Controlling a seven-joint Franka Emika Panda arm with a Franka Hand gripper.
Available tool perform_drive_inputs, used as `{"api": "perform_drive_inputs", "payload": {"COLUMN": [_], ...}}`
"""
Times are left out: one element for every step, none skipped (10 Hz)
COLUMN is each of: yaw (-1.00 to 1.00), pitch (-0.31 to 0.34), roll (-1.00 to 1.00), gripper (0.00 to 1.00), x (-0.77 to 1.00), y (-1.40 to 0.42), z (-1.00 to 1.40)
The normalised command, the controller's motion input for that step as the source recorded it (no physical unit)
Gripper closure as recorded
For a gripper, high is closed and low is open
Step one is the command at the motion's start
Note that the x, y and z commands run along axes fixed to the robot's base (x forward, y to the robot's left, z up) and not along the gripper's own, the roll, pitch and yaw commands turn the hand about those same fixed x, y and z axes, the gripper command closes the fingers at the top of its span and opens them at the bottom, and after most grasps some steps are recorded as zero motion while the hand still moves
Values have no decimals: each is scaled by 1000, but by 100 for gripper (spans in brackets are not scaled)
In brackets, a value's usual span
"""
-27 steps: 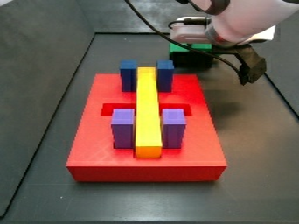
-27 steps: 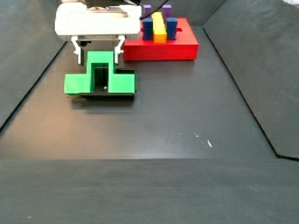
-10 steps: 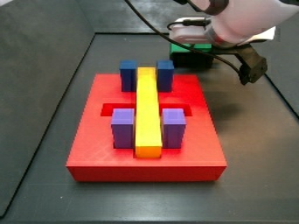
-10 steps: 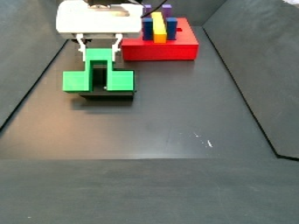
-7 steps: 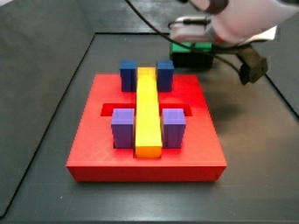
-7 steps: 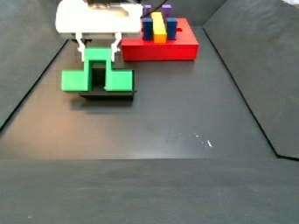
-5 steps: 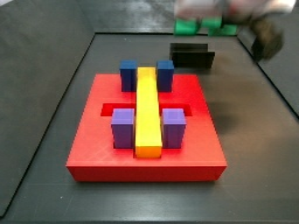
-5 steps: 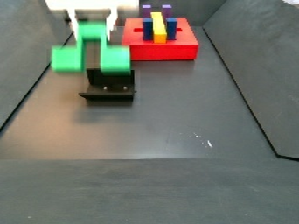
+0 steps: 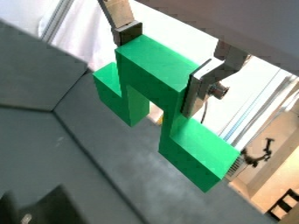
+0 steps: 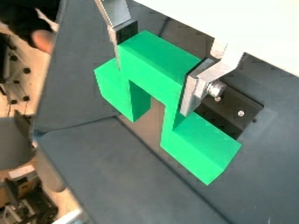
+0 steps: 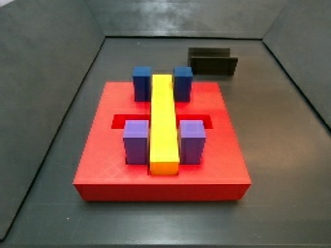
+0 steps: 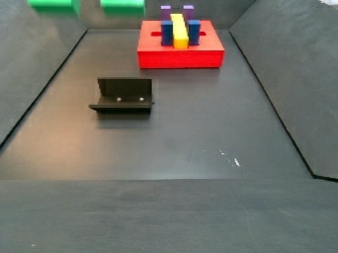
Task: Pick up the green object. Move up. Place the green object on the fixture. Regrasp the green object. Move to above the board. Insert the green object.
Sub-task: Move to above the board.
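In both wrist views my gripper (image 9: 167, 59) (image 10: 162, 63) is shut on the raised arch of the green object (image 9: 197, 156) (image 10: 198, 149), and its feet stick out past both fingers. Only the lower edge of the green object (image 12: 123, 4) shows in a side view, high above the floor at the frame's top; the gripper itself is out of both side views. The black fixture (image 12: 123, 96) (image 11: 214, 63) stands bare on the floor, and part of it (image 10: 243, 114) shows below the held piece. The red board (image 11: 116, 165) (image 12: 205, 57) carries blue and purple blocks and a yellow bar (image 11: 163, 116).
Dark raised walls (image 11: 58, 116) border the floor on the sides and at the back. The fixture stands a short way beyond the board's blue-block end.
The gripper has risen straight up with the green object in it, off the fixture, and left one side view entirely. The fixture now stands bare.
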Motion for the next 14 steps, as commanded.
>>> {"api": "perform_drive_inputs", "payload": {"yaw": [14,17,-51,-49,-41,-31,-27,-21,-19,-13,-17,-11,-6,-8], "pitch": [38,56,76,63,45,45,49,45,44,47,60,29,2,-9], "roll": [-3,5,-1000,-1000,-1000,-1000,-1000,-1000,-1000,-1000,-1000,-1000,-1000,-848], "gripper": [100,100,100,100,100,100,100,100,100,100,100,100,100,100], "x": [11,34,-1132,-1154,-1212,-1266,-1237,-1270,-566,-241,-136,-94,-77,-56], "y": [-2,-8,-1400,-1400,-1400,-1400,-1400,-1400,-593,-223,-112,-59,1,30], "z": [474,176,284,294,304,269,293,283,104,28,10,25,5,11]}}
